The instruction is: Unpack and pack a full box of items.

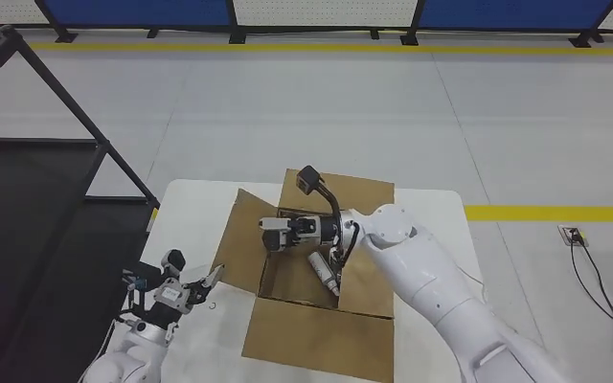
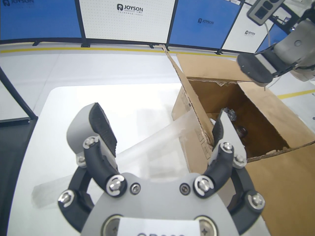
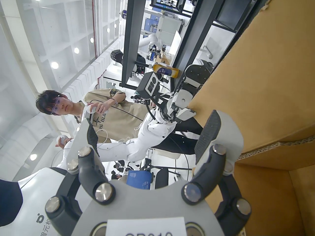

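— The box (image 1: pixel 316 347): where do we find it?

— On the white tabletop (image 1: pixel 192 215), standing open with its flaps spread. We look down into it from the top view, but the right arm (image 1: pixel 421 278) crosses the opening and covers much of the floor.

— What can we make out inside?

— A pale long item (image 1: pixel 323 273) lies slanted on the bottom, both ends clear of the arm. We cannot say what it is. The left wrist view adds a dark crumpled thing (image 2: pixel 229 113) and a dark round thing (image 2: pixel 242 131) low in the box, partly behind a fingertip (image 2: pixel 222 128) and too dim to name.

— And the right gripper (image 1: pixel 270 234)?

— It hangs over the box near its left wall. Its jaws are spread wide with nothing between them. One finger (image 3: pixel 216 128) sits close to the cardboard; we cannot tell whether it touches.

— The left gripper (image 1: pixel 207 280)?

— We see it above the tabletop just beside the box's left flap, jaws wide apart and empty. Under it a see-through strip (image 2: pixel 147 146) lies on the tabletop and runs up to the box wall. Its near end shows to the left of the gripper's fingers, but we cannot tell what it is.
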`<state>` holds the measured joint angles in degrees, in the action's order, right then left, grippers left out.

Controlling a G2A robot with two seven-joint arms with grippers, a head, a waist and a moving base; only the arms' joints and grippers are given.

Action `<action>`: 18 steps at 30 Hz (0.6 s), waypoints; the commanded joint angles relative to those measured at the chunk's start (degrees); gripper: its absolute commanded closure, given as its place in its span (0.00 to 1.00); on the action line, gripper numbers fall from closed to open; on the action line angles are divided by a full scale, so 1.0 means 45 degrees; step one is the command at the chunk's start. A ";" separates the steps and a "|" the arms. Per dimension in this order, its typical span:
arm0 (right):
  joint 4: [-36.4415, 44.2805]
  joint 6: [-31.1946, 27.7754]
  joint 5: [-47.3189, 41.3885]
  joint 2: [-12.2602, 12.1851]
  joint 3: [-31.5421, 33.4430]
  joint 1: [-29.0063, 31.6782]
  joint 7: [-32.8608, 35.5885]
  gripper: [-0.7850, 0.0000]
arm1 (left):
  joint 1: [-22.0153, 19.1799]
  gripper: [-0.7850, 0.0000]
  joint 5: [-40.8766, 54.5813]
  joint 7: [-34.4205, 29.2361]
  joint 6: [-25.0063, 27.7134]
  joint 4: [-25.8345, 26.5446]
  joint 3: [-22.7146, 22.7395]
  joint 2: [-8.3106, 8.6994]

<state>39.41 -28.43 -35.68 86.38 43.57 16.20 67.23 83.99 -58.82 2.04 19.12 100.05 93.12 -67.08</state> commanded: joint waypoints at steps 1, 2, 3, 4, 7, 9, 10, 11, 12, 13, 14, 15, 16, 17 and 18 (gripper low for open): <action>0.0003 -0.0240 -0.0041 -0.0139 0.0353 0.0108 0.0090 0.00 | 0.0032 0.00 0.0133 -0.0094 0.0060 -0.0176 0.0233 0.0025; 0.0051 -0.0374 -0.0053 -0.0222 0.0549 0.0182 0.0103 0.00 | 0.0031 0.00 0.0131 -0.0184 0.0100 -0.0291 0.0314 0.0039; 0.0107 -0.0500 -0.0074 -0.0314 0.0760 0.0276 0.0124 0.00 | 0.0003 0.00 0.0083 -0.0359 0.0169 -0.0427 0.0368 0.0057; 0.0165 -0.0609 -0.0073 -0.0415 0.0982 0.0375 0.0138 0.00 | -0.0065 0.00 0.0055 -0.0470 0.0195 -0.0571 0.0419 0.0070; 0.0451 -0.0885 -0.0155 -0.0748 0.1737 0.0767 0.0134 0.00 | -0.0341 0.00 -0.0243 -0.0946 0.0334 -0.1085 0.0367 0.0109; 0.0714 -0.0892 -0.0187 -0.0976 0.2229 0.1070 0.0213 0.00 | -0.0552 0.00 -0.0646 -0.1194 0.0449 -0.1435 0.0277 0.0139; 0.0865 -0.0869 -0.0200 -0.1088 0.2467 0.1229 0.0286 0.00 | -0.0652 0.00 -0.0887 -0.1316 0.0512 -0.1631 0.0187 0.0151; 0.1004 -0.0798 -0.0250 -0.1198 0.2711 0.1389 0.0380 0.00 | -0.0787 0.00 -0.1146 -0.1457 0.0576 -0.1834 0.0092 0.0164; 0.1140 -0.0716 -0.0310 -0.1301 0.2955 0.1542 0.0421 0.00 | -0.0936 0.00 -0.1355 -0.1514 0.0542 -0.2034 0.0005 0.0169; 0.1317 -0.0629 -0.0321 -0.1393 0.3153 0.1688 0.0507 0.00 | -0.1066 0.00 -0.1485 -0.1510 0.0498 -0.2205 -0.0096 0.0165; 0.1477 -0.0555 -0.0374 -0.1485 0.3367 0.1847 0.0600 0.00 | -0.1185 0.00 -0.1655 -0.1557 0.0538 -0.2370 -0.0211 0.0168; 0.1650 -0.0505 -0.0389 -0.1573 0.3565 0.2006 0.0682 0.00 | -0.1297 0.00 -0.1742 -0.1537 0.0538 -0.2508 -0.0277 0.0168; 0.1806 -0.0457 -0.0356 -0.1660 0.3758 0.2158 0.0722 0.00 | -0.1371 0.00 -0.1833 -0.1530 0.0561 -0.2614 -0.0343 0.0169; 0.1985 -0.0423 -0.0333 -0.1740 0.3944 0.2310 0.0736 0.00 | -0.1427 0.00 -0.1889 -0.1506 0.0591 -0.2678 -0.0383 0.0172; 0.2168 -0.0368 -0.0287 -0.1812 0.4099 0.2458 0.0748 0.00 | -0.1460 0.00 -0.1982 -0.1509 0.0656 -0.2726 -0.0416 0.0180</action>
<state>48.46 -30.27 -37.15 78.51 61.33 26.68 70.59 77.54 -67.38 -4.76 21.80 87.97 91.37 -66.30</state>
